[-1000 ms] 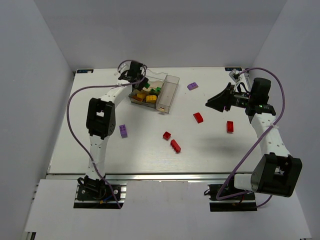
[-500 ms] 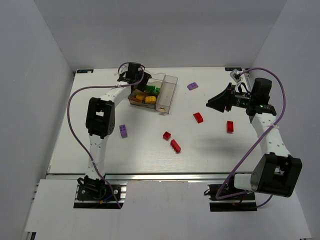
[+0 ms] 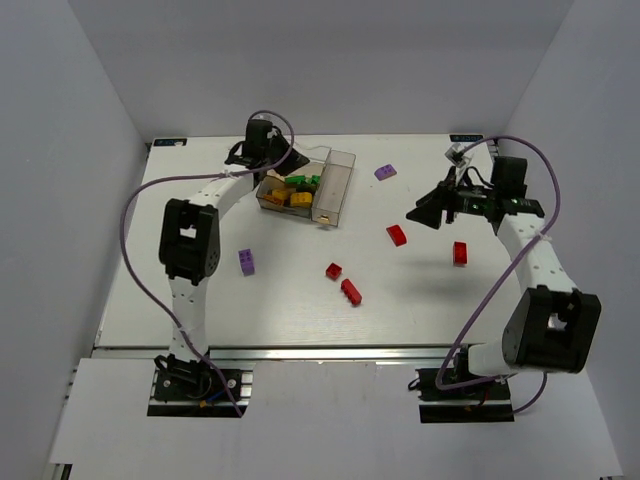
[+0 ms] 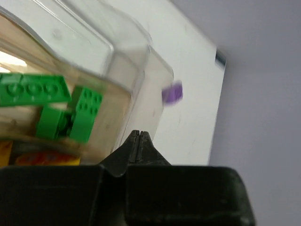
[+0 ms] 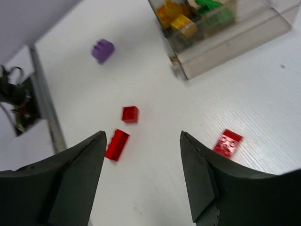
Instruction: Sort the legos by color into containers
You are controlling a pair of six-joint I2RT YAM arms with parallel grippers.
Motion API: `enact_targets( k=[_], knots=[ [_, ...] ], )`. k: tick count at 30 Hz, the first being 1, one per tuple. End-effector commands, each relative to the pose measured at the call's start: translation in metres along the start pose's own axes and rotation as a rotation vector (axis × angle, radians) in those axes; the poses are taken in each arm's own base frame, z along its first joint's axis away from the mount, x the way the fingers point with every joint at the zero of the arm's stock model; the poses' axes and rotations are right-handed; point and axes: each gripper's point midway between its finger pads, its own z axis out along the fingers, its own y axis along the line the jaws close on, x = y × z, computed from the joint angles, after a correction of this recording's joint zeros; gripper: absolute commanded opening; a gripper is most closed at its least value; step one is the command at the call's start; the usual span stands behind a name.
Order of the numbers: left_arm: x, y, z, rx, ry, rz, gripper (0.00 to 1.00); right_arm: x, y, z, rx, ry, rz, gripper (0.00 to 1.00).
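Green bricks [image 3: 300, 181] and orange-yellow bricks [image 3: 287, 198] sit grouped by colour inside clear box [image 3: 338, 178], far-left area of table [image 3: 280, 315]. Four red bricks [image 3: 397, 235] and two purple bricks [image 3: 385, 172] lie loose, unsorted. Left gripper [image 4: 139, 136] clenched, nothing between tips, poised just beside box wall. Right gripper [image 5: 142, 139] spread wide, empty, hovers above red bricks, likely lining up next pick.

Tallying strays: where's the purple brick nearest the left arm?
Top view: the purple brick lies on the table's left half, just right of the left arm's elbow, left of the small red brick.
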Motion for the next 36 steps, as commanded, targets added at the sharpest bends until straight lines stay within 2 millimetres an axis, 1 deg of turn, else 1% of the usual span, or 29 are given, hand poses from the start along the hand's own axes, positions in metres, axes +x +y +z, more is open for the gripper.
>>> enact_targets(
  k=[1, 2, 3, 4, 5, 6, 7, 8, 9, 10, 11, 12, 13, 14, 15, 16, 17, 18, 20, 21, 22, 24, 26, 27, 29, 30, 33, 35, 36],
  knots=[
    [0.008, -0.070, -0.091, 0.317, 0.080, 0.439, 0.00, 0.024, -0.029, 0.008, 0.115, 0.167, -0.100, 0.72],
    [0.008, -0.081, -0.122, 0.359, 0.052, 0.568, 0.06, 0.025, -0.039, 0.009, 0.147, 0.201, -0.154, 0.73],
    [0.021, -0.051, -0.127, 0.299, 0.099, 0.537, 0.19, 0.035, -0.058, 0.006, 0.243, 0.273, -0.169, 0.76],
    [0.023, -0.041, -0.151, 0.253, 0.095, 0.656, 0.53, 0.047, -0.069, 0.011, 0.284, 0.334, -0.168, 0.85],
    [0.016, -0.023, -0.157, 0.153, 0.060, 0.673, 0.62, 0.050, -0.075, 0.019, 0.318, 0.375, -0.193, 0.89],
    [0.018, -0.011, -0.166, 0.108, 0.065, 0.698, 0.68, 0.057, -0.094, 0.013, 0.430, 0.435, -0.198, 0.89],
    [0.027, 0.010, -0.184, 0.036, 0.087, 0.712, 0.80, 0.064, -0.106, 0.013, 0.487, 0.471, -0.188, 0.89],
    [0.016, 0.028, -0.192, -0.081, 0.033, 0.708, 0.85, 0.064, -0.109, 0.025, 0.510, 0.479, -0.211, 0.89],
    [0.015, 0.042, -0.200, -0.150, 0.024, 0.701, 0.89, 0.072, -0.123, 0.020, 0.604, 0.513, -0.182, 0.89],
    [0.013, 0.053, -0.210, -0.205, 0.008, 0.695, 0.94, 0.076, -0.130, 0.020, 0.647, 0.533, -0.175, 0.89],
    [0.008, 0.077, -0.225, -0.325, -0.043, 0.658, 0.98, 0.080, -0.126, 0.032, 0.650, 0.554, -0.182, 0.89],
    [0.010, 0.085, -0.232, -0.360, -0.051, 0.645, 0.98, 0.088, -0.134, 0.034, 0.692, 0.577, -0.158, 0.89],
    [0.007, 0.084, -0.245, -0.366, -0.093, 0.640, 0.98, 0.094, -0.134, 0.041, 0.687, 0.594, -0.157, 0.89],
    [0.013, 0.103, -0.249, -0.407, -0.094, 0.633, 0.98, 0.099, -0.135, 0.044, 0.693, 0.606, -0.152, 0.88],
    [0.012, 0.110, -0.253, -0.429, -0.116, 0.637, 0.98, 0.108, -0.139, 0.052, 0.700, 0.632, -0.148, 0.88],
    [0.006, 0.104, -0.261, -0.410, -0.175, 0.644, 0.98, 0.111, -0.141, 0.055, 0.704, 0.639, -0.136, 0.86],
    [0.011, 0.118, -0.263, -0.436, -0.175, 0.650, 0.98, 0.113, -0.143, 0.059, 0.703, 0.643, -0.126, 0.86],
    [0.009, 0.120, -0.266, -0.443, -0.191, 0.655, 0.98, 0.121, -0.149, 0.061, 0.722, 0.669, -0.124, 0.85],
    [0.004, 0.116, -0.273, -0.446, -0.220, 0.662, 0.98, 0.119, -0.152, 0.069, 0.719, 0.658, -0.109, 0.84],
    [0.006, 0.114, -0.273, -0.432, -0.216, 0.663, 0.98, 0.129, -0.156, 0.074, 0.712, 0.678, -0.093, 0.83],
    [0.006, 0.113, -0.274, -0.423, -0.219, 0.664, 0.98, 0.126, -0.156, 0.078, 0.709, 0.677, -0.091, 0.80],
    [0.007, 0.114, -0.274, -0.427, -0.209, 0.667, 0.98, 0.136, -0.161, 0.082, 0.718, 0.711, -0.078, 0.78],
    [0.006, 0.115, -0.276, -0.435, -0.214, 0.670, 0.98, 0.139, -0.163, 0.084, 0.722, 0.719, -0.077, 0.73],
    [0.006, 0.114, -0.277, -0.432, -0.220, 0.670, 0.98, 0.144, -0.162, 0.086, 0.712, 0.727, -0.075, 0.67],
    [0.006, 0.114, -0.279, -0.431, -0.227, 0.672, 0.98, 0.147, -0.162, 0.086, 0.698, 0.727, -0.061, 0.60],
    [0.006, 0.113, -0.280, -0.425, -0.230, 0.672, 0.98, 0.151, -0.162, 0.086, 0.691, 0.733, -0.050, 0.53],
    [0.007, 0.111, -0.279, -0.409, -0.227, 0.675, 0.98, 0.157, -0.156, 0.088, 0.658, 0.744, -0.023, 0.45],
    [0.010, 0.109, -0.277, -0.390, -0.213, 0.680, 0.98, 0.158, -0.153, 0.088, 0.641, 0.748, -0.016, 0.33],
    [0.010, 0.105, -0.277, -0.371, -0.214, 0.686, 0.98, 0.156, -0.151, 0.087, 0.637, 0.742, -0.012, 0.23]
  ],
)
